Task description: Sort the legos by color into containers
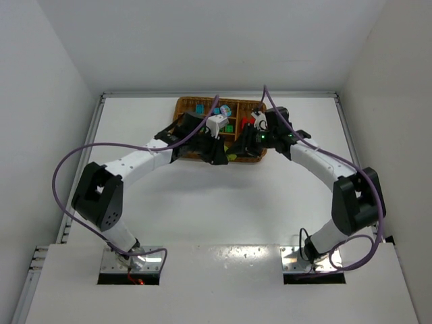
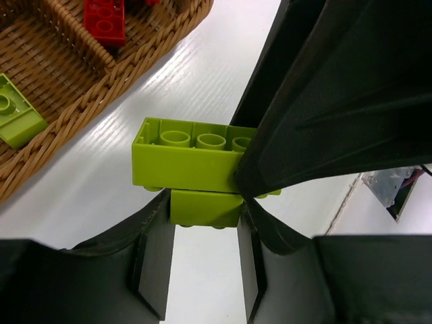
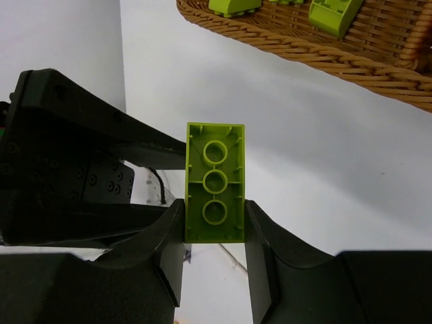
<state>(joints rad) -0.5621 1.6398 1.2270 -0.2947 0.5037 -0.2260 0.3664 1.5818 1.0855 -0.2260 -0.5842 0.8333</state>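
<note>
Lime against lime: your right claw (image 3: 214,214) grips the long lime brick (image 3: 215,177), your left claw (image 2: 204,214) pinches the small lime brick (image 2: 206,204) joined to it, just beside the wicker tray (image 2: 88,101), over the counter (image 2: 209,74).

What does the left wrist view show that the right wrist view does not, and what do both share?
Left wrist view only: a red brick in the wicker tray, and a small lime brick between the fingers of the left hand. Both: the two fingers of the right hand clamping the long lime brick, that long brick's underside, and lime pieces in the tray.
</note>
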